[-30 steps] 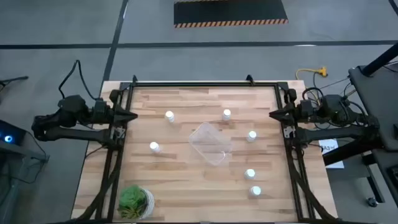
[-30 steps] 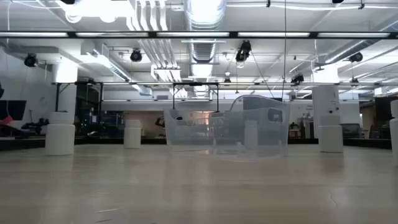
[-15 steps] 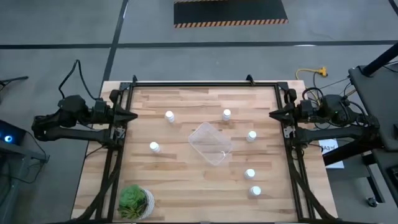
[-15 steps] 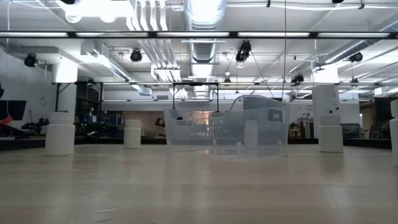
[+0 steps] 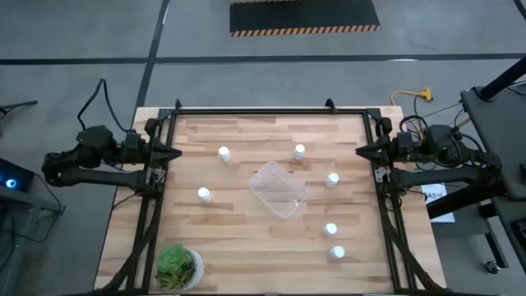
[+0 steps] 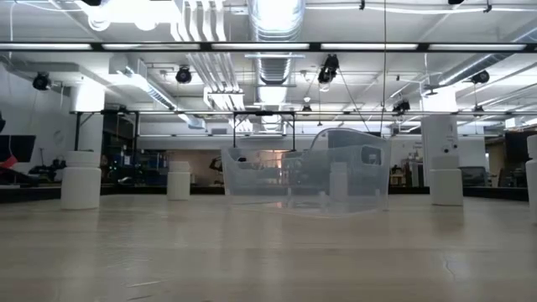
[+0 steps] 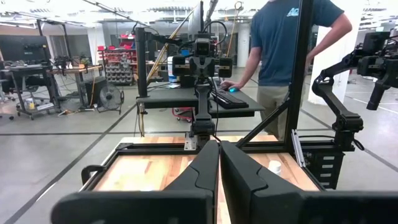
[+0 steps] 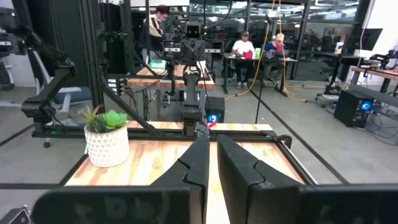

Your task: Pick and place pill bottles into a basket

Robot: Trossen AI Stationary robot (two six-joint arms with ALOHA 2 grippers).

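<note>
Around the clear basket (image 5: 278,189) at the surface's (image 5: 246,247) middle stand six pill bottles (image 5: 204,194), all outside it. They look light, stiff and smooth; grasp around the body under the cap. Left end effector (image 5: 170,154) and right end effector (image 5: 362,150) wait clenched at the sides.

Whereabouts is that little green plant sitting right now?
From above, the potted plant sits in the table's near-left corner, on the left arm's side, with the nearest pill bottle farther up the table.

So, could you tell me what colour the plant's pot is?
White, with a textured pot; the right wrist view shows it best.
</note>
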